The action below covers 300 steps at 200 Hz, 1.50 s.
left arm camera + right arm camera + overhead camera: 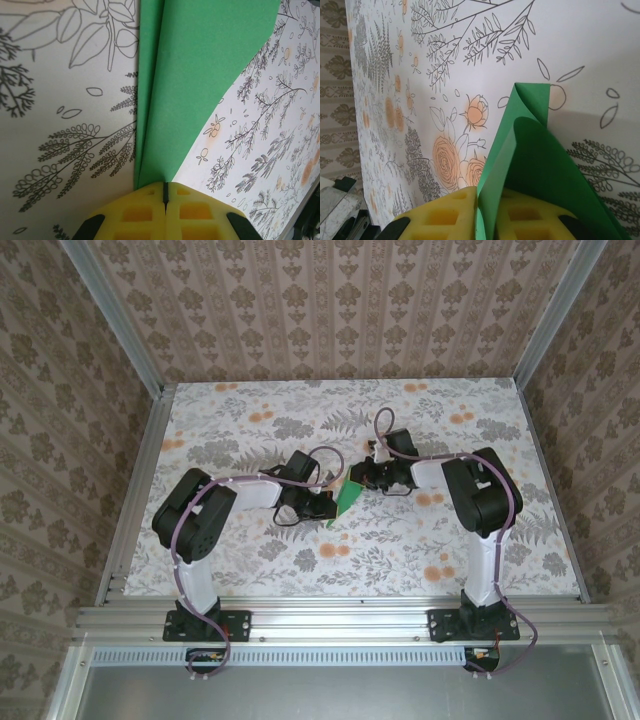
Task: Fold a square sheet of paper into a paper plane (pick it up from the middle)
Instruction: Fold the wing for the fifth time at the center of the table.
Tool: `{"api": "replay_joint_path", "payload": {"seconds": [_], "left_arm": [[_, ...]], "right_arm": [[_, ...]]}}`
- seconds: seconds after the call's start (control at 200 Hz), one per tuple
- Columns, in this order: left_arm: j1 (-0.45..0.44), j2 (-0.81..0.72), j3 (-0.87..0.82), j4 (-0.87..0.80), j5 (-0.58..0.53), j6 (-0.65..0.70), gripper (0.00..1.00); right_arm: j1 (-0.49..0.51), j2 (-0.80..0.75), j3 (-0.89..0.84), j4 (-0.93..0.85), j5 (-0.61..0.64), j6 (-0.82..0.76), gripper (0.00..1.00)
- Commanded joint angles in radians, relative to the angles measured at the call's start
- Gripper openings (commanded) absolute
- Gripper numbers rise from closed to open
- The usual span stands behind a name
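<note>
The square sheet of paper point(347, 499) is bright green and hangs between my two grippers, just above the middle of the floral table. In the left wrist view it point(200, 75) is folded double along a long crease, and its narrow end sits in my left gripper point(164, 189), whose yellow jaws are pressed together on it. In the right wrist view the sheet point(545, 165) curls over one yellow finger point(445, 215). My right gripper point(487, 205) is part open around its edge. From above, my left gripper point(330, 505) and my right gripper point(358, 483) meet tip to tip at the paper.
The floral tabletop point(420, 550) extends on all sides of the grippers. Aluminium rails point(340, 615) border the near edge and both sides. Patterned walls point(330, 310) close off the back and flanks. Purple cables run along both arms.
</note>
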State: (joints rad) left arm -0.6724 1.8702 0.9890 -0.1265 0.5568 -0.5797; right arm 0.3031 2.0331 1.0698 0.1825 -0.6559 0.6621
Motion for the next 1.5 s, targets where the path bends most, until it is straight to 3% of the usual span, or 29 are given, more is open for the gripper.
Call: {"api": "replay_joint_path", "payload": {"seconds": [0.0, 0.345, 0.485, 0.85, 1.18, 1.365, 1.495], "left_arm": [[0.005, 0.008, -0.031, -0.077, -0.052, 0.034, 0.01], [0.008, -0.073, -0.012, 0.127, -0.029, -0.024, 0.12], [0.008, -0.060, 0.036, 0.151, -0.105, -0.032, 0.15], [0.004, 0.026, 0.077, 0.152, -0.104, -0.032, 0.15], [0.007, -0.022, 0.031, 0.167, -0.145, -0.039, 0.19], [0.008, -0.085, -0.039, 0.212, -0.157, -0.029, 0.25], [0.010, -0.132, -0.094, 0.246, -0.164, -0.023, 0.29]], "right_arm": [[-0.002, 0.046, 0.030, -0.101, 0.095, 0.017, 0.16], [0.000, 0.061, 0.072, -0.307, 0.172, -0.002, 0.23], [0.003, 0.071, 0.097, -0.342, 0.168, -0.007, 0.26], [0.004, -0.020, 0.107, -0.287, 0.061, 0.018, 0.35], [0.005, -0.202, -0.047, -0.205, 0.010, -0.018, 0.50], [0.007, -0.206, -0.099, -0.084, -0.051, -0.008, 0.54], [0.012, -0.187, -0.077, -0.082, -0.035, -0.012, 0.52]]}}
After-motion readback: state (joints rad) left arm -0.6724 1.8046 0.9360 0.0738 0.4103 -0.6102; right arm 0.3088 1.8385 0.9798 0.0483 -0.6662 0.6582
